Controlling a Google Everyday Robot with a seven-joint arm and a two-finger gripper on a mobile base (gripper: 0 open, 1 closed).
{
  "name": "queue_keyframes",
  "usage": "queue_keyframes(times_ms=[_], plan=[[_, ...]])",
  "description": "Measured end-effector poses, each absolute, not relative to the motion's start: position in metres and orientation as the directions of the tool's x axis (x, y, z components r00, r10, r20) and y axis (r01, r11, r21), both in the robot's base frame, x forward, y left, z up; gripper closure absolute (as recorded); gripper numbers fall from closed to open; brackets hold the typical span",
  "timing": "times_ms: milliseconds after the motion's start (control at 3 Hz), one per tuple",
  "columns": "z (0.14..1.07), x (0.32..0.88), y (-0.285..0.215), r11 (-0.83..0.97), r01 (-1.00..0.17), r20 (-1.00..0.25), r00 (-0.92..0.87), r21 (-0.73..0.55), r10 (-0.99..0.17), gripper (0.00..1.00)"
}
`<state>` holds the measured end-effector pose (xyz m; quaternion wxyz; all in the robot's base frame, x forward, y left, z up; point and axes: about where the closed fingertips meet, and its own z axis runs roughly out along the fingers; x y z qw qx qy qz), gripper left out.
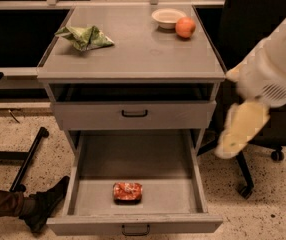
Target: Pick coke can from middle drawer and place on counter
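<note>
The coke can (127, 191) lies on its side near the front of the open middle drawer (133, 156), which is pulled far out at the bottom of the view. The counter (133, 51) is the grey cabinet top above it. My gripper (239, 130) is the pale yellow end of the white arm. It hangs to the right of the cabinet, level with the upper drawer front (133, 115), and is well above and to the right of the can. It holds nothing that I can see.
On the counter lie a crumpled green bag (85, 36), a white bowl (168, 17) and an orange (185, 27). A black office chair (263, 134) stands right of the cabinet behind my arm. A person's shoe (43, 204) and a black floor bar (30, 156) are at lower left.
</note>
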<state>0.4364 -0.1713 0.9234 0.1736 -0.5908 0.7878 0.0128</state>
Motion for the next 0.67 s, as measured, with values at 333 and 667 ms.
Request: queue_keyframes(times_ms=[333,667], plan=[[0.8355,0.4371,-0.1170,0.295,-0.948,-0.354,-0.237,-0.117,-0.905,0.00],[0.8355,0.4371,-0.1170,0.295,-0.948,-0.354,-0.237,-0.117,-0.904,0.00]])
